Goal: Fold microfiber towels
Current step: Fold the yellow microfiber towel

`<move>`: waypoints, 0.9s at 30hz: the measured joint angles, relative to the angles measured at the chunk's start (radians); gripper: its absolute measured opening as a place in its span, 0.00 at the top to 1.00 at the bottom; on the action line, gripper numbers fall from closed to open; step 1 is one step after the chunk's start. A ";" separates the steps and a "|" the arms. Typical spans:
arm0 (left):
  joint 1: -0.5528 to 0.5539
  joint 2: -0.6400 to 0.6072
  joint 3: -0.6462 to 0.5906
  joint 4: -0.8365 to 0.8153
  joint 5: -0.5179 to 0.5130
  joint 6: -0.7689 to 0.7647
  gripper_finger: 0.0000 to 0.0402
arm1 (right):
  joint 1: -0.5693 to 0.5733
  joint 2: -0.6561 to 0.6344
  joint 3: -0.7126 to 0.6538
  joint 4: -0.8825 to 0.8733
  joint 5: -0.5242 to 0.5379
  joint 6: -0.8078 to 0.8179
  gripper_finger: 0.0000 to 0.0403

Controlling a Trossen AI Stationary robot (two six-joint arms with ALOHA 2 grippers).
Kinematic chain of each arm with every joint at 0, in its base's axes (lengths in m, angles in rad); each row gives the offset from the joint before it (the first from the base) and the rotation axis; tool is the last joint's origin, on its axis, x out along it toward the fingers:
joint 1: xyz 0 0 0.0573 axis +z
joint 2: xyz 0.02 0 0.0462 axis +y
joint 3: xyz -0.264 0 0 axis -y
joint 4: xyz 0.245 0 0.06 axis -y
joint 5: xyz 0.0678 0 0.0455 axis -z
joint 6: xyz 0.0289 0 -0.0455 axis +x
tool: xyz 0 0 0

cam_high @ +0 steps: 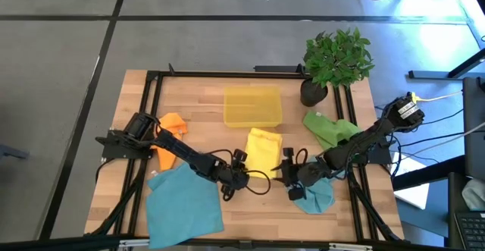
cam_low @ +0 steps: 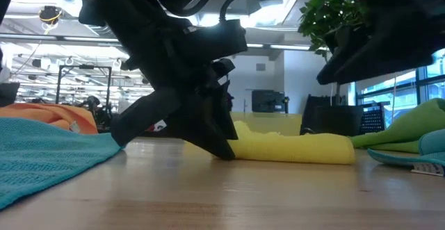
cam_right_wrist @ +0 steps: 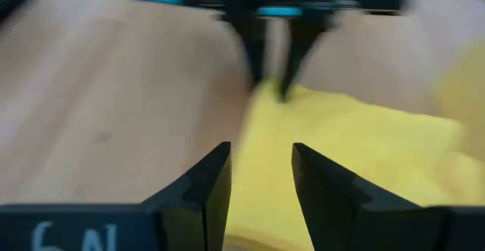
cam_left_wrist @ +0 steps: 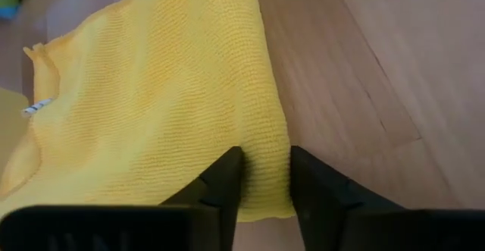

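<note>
Yellow towel [cam_high: 264, 151] lying on the tabletop [cam_high: 197, 107] just in front of the yellow bin [cam_high: 252, 105]. Left gripper [cam_left_wrist: 265, 179] closing on its near corner; right gripper [cam_right_wrist: 261, 177] apart above the opposite corner. Soft, light, limp: best pinched at the corners.

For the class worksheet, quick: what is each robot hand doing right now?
Left hand: closing on an edge of the soft yellow microfiber towel.
Right hand: partly open above that towel's other edge.
</note>
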 joint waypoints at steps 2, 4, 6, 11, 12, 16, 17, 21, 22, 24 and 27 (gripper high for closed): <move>0.001 0.001 0.000 0.001 0.004 -0.002 0.82 | 0.001 0.014 -0.011 0.048 -0.042 -0.001 0.65; 0.002 0.001 0.000 0.005 0.007 -0.001 0.86 | 0.001 0.038 -0.020 0.067 -0.054 -0.003 0.63; 0.003 0.002 -0.001 0.009 0.007 0.001 0.91 | 0.000 0.066 -0.027 0.069 -0.036 -0.018 0.59; 0.006 0.002 -0.001 0.009 0.023 -0.003 0.99 | 0.000 0.139 -0.027 0.085 0.045 -0.054 0.46; 0.006 0.002 -0.001 0.010 0.024 -0.008 0.99 | 0.000 0.152 -0.027 0.090 0.055 -0.059 0.44; 0.008 0.002 -0.001 0.011 0.028 -0.021 0.98 | 0.001 0.207 -0.022 0.127 0.059 -0.083 0.36; 0.010 0.002 -0.001 0.011 0.028 -0.022 0.99 | 0.005 0.222 -0.017 0.130 0.060 -0.095 0.35; 0.021 0.002 -0.001 0.015 0.049 -0.037 0.99 | 0.023 0.276 0.015 0.122 0.100 -0.159 0.34; 0.024 0.002 -0.001 0.016 0.056 -0.046 0.99 | 0.026 0.287 0.021 0.107 0.107 -0.165 0.35; 0.029 0.001 -0.001 0.016 0.072 -0.059 0.99 | 0.032 0.301 0.035 0.063 0.137 -0.158 0.36; 0.031 0.000 -0.001 0.015 0.078 -0.071 0.99 | 0.045 0.312 0.041 0.014 0.184 -0.128 0.38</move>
